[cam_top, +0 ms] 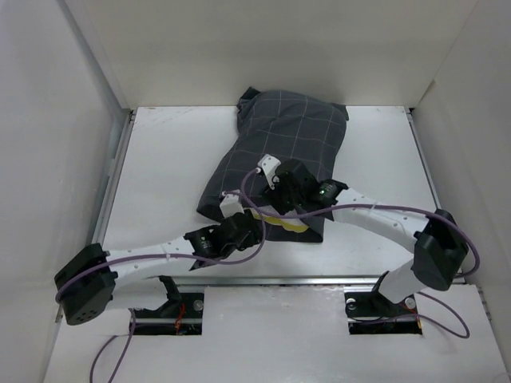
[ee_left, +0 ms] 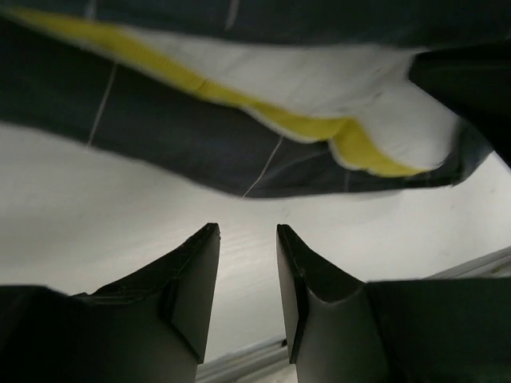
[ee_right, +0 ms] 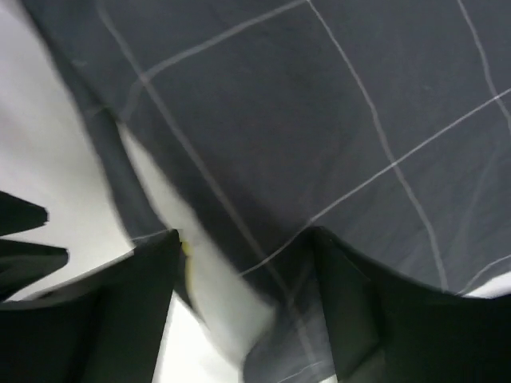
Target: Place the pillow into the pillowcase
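Note:
The pillowcase (cam_top: 287, 136), dark grey with a pale grid, lies from the back middle of the table toward the near middle, bulging with the pillow inside. The pillow's yellow band (cam_top: 289, 224) and a white strip show at its near open end. My left gripper (cam_top: 249, 222) is open and empty, low over the table just in front of that opening; the left wrist view shows the pillowcase lip (ee_left: 160, 120), the yellow band (ee_left: 239, 100) and white pillow (ee_left: 319, 80) ahead of my left gripper (ee_left: 246, 231). My right gripper (cam_top: 279, 195) is wide open, its jaws astride the pillowcase (ee_right: 319, 104) and a bit of pillow (ee_right: 215, 287).
The white table (cam_top: 160, 175) is boxed in by white walls at the left, back and right. A metal rail (cam_top: 263, 281) runs along the near edge. The right arm's dark wrist (ee_left: 471, 88) sits close at the upper right of the left wrist view.

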`<move>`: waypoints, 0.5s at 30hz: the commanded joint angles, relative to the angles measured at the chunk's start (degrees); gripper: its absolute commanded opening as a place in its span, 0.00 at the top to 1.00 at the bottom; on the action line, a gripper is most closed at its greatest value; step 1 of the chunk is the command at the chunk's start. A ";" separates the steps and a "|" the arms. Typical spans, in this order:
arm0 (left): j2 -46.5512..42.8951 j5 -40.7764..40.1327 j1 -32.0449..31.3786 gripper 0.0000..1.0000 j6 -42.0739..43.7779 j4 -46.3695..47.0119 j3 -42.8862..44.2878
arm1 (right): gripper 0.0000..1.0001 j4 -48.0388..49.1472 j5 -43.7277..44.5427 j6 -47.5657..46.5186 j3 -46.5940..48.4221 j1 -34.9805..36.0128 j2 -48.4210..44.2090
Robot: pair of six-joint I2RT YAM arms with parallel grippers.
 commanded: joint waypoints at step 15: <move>28.29 -10.53 2.31 0.97 7.59 28.47 15.27 | 1.00 -8.82 -16.39 13.70 9.47 -0.21 -10.23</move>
